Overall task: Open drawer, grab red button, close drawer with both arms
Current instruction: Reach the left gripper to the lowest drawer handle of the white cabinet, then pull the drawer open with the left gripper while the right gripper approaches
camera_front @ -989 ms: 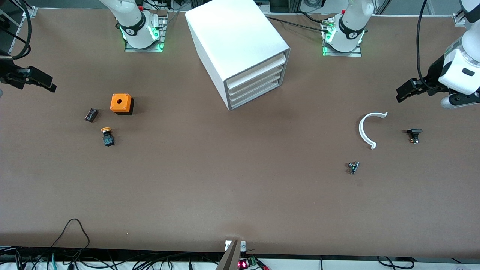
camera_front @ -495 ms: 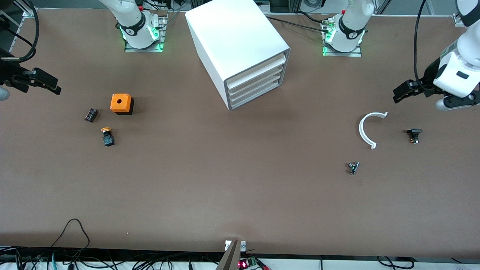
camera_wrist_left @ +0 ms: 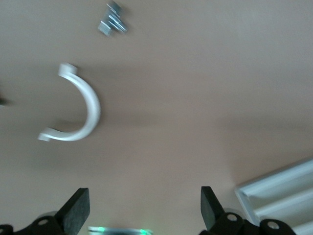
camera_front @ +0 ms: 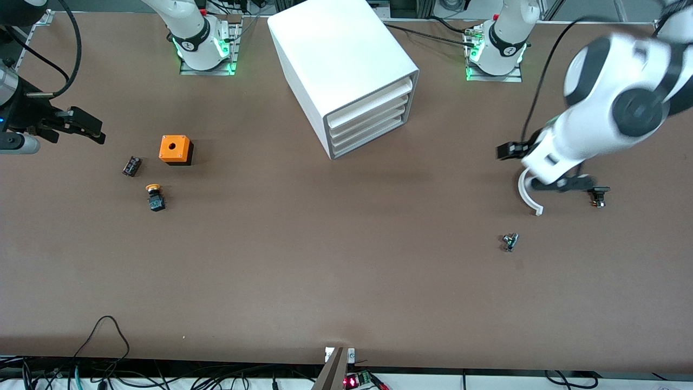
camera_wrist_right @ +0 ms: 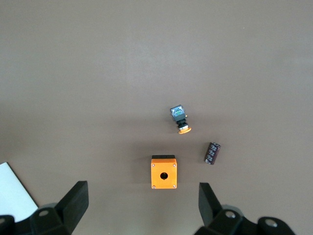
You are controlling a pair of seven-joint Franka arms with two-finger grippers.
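Since a second ago both arms have swung inward. My right claw (camera_front: pixel 92 129) has crept in a little from the frame's edge, and my left claw (camera_front: pixel 506 150) has swept well in from the other edge.

The right claw hovers over bare worktop (camera_front: pixel 335 281) in the upper part of the frame, its fingers spread wide with nothing between them. Just past it, lower in the frame, lie the orange box (camera_front: pixel 175 149), a small dark cylinder (camera_front: pixel 131 166) and a yellow-capped button (camera_front: pixel 155 197). That button is the lookalike, and I worry about grabbing it by mistake.

The white cabinet (camera_front: pixel 346 65) sits at upper middle, with all its drawers (camera_front: pixel 371 116) shut. I see no red-capped button anywhere, so I judge it is inside one of them, and I cannot tell which. The fronts look alike, so hooking the wrong lip is a real risk. The cabinet also looks unanchored, so a one-armed pull could drag it instead of opening the tray.

The left claw is also spread and empty, over worktop beside the white curved piece (camera_front: pixel 523 189). Its wrist hangs over that piece, so a low pass could knock it, or the dark part (camera_front: pixel 597 195) beside it. A small metal part (camera_front: pixel 509 241) lies lower in the frame, clear of the likely path.
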